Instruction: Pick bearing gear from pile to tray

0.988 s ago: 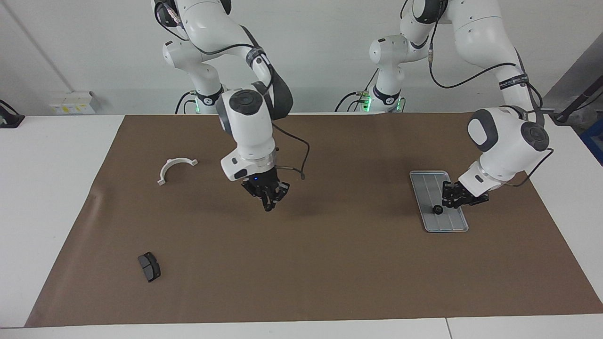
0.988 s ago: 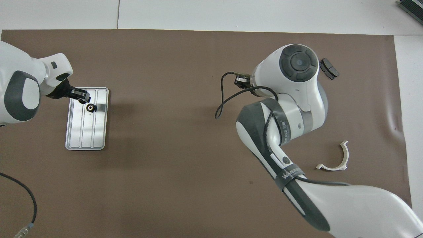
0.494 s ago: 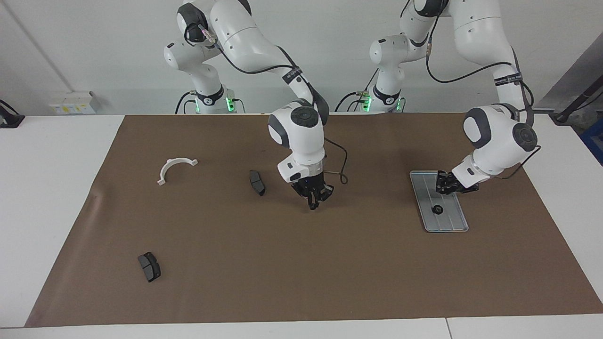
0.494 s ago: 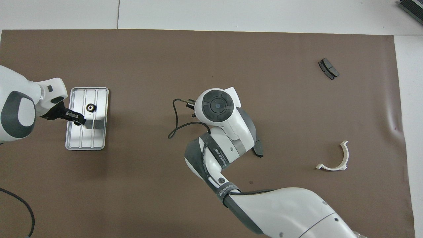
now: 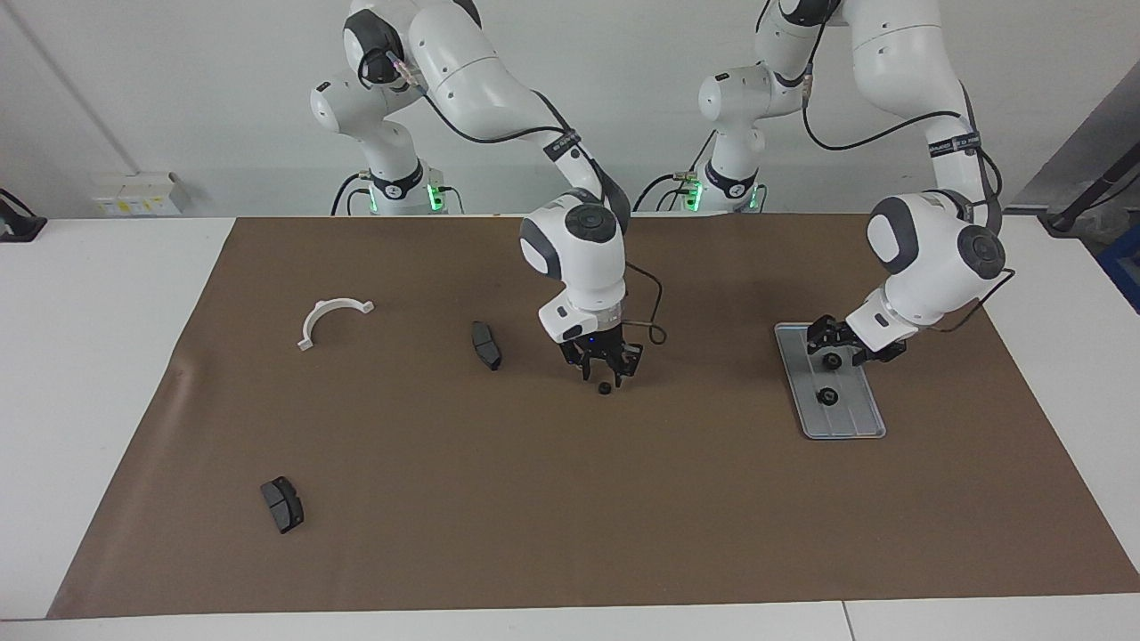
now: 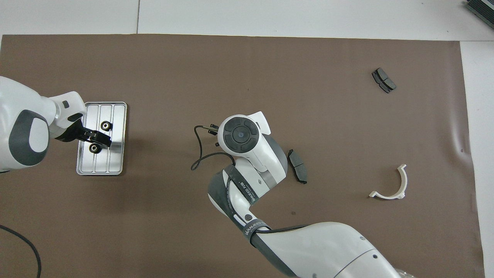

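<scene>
Facing view: a small black gear is seen on the brown mat directly beneath the right gripper, whose fingers are spread around nothing. Two gears are lying in the tray, the nearer one just under the left gripper, which is parted and holding nothing.

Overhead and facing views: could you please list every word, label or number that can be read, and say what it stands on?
"WAN...": white print on the black cable strap round the right arm; remaining letters too blurred.
Second strap, same arm: print too blurred.
Wall box: labels too small to read.
</scene>
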Available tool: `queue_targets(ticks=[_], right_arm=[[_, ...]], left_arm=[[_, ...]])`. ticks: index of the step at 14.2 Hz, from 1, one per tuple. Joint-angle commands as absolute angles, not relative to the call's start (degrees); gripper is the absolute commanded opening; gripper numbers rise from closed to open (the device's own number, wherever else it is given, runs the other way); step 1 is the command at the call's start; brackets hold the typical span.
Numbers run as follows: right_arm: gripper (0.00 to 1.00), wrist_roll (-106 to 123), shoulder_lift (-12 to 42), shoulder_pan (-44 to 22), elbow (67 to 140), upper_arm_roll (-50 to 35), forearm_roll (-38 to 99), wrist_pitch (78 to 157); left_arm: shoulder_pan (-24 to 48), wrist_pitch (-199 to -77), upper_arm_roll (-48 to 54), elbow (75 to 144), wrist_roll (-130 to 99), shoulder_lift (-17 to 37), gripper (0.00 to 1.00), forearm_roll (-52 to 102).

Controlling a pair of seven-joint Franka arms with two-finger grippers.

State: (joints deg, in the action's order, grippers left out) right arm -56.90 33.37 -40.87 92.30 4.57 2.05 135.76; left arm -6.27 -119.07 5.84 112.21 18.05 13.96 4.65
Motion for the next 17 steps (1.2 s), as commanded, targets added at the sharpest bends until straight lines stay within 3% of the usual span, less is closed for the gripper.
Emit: queue_targets(ticks=[1,3,5,7,11,17], right_arm=[[1.00,-57.1,32.6,-40.6,92.7,5.1,1.1,135.4],[1.00,-56.5,30.7,-38.7,92.8,5.4,-4.7,133.1],[1.00,-53.6,27.5,-34.7,93.0,5.4,-7.2,131.0],[1.00,-45.1,24.1,-29.6,93.2,5.3,-7.2,127.8],[1.00,-33.3,18.7,-21.9,93.1,5.2,-6.3,122.5],[1.00,-20.4,12.5,-11.6,93.2,5.0,-5.4,113.3]], left_arm=[[1.8,-120.6,5.3,110.9,4.2,13.4,0.91,4.9],[7.2,-124.9,5.3,110.9,-4.9,13.7,0.90,4.9],[11.9,-128.6,5.3,110.9,-11.6,13.9,0.79,5.0],[16.1,-131.5,5.3,110.1,-13.4,14.7,0.76,5.0],[22.7,-132.3,5.2,99.8,-14.9,23.1,0.69,5.0],[27.3,-131.5,5.0,93.8,-15.2,28.3,0.62,1.5]])
